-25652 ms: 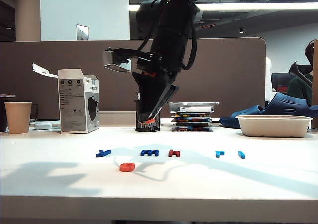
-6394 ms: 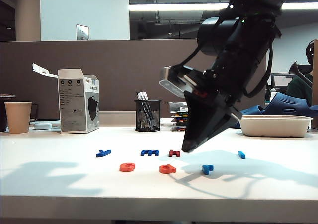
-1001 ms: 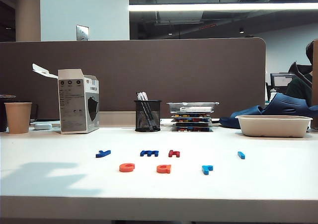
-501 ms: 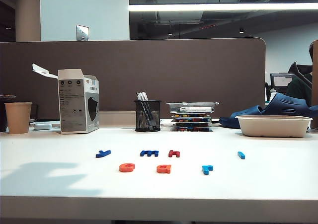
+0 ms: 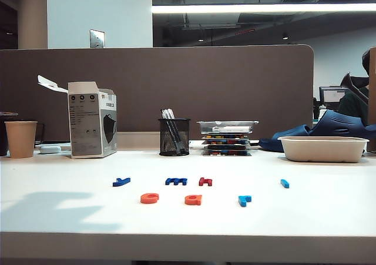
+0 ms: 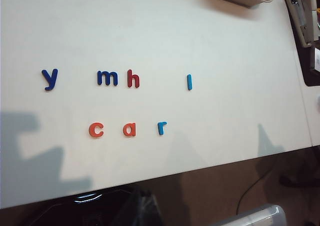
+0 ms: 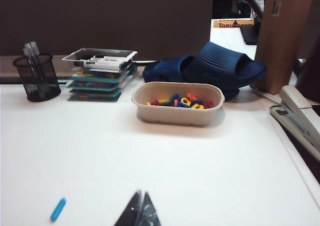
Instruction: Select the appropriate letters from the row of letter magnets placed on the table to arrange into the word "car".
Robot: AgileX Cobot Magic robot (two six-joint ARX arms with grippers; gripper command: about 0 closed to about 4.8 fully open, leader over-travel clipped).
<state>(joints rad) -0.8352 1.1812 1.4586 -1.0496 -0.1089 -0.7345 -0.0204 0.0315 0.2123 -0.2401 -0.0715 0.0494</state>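
Both arms have gone from the exterior view. Seconds ago the big black right arm loomed over the light-blue letter, and well before that an arm dipped by the pen cup with only the "c" in front; now nothing stands above the surface [image 5: 305, 218]. Over the last second the letters have not stirred.

The surface is wide, plain white, with a pale front edge. Behind it runs a brown partition [image 5: 235, 83], ceiling strip lights above. Along the back edge: the grey-white carton [image 5: 91, 119] towards the back left corner with the paper cup [image 5: 20, 139] beside it, the mesh pen cup [image 5: 174, 136] mid-way, the stack of trays [image 5: 227, 137] next to it, and the beige bowl [image 5: 323, 148] of coloured letters towards the back right, dark-blue shoes [image 7: 210, 65] behind.

Now the small stuff. The back row holds the dark-blue "y" [image 6: 49, 78], dark-blue "m" [image 6: 107, 77], dark-red "h" [image 6: 132, 78] just beside it, and a light-blue stick letter [image 6: 189, 81] well apart. Nearer the front edge, the orange-red "c" [image 6: 96, 130], orange "a" [image 6: 129, 130] and light-blue "r" [image 6: 161, 128] lie flat in line, spelling "car", apart from one another.

The right hand [image 7: 139, 213] is drawn back off the front edge, fingertips pinched together, grasping nothing. The left hand is shut, holding nothing.
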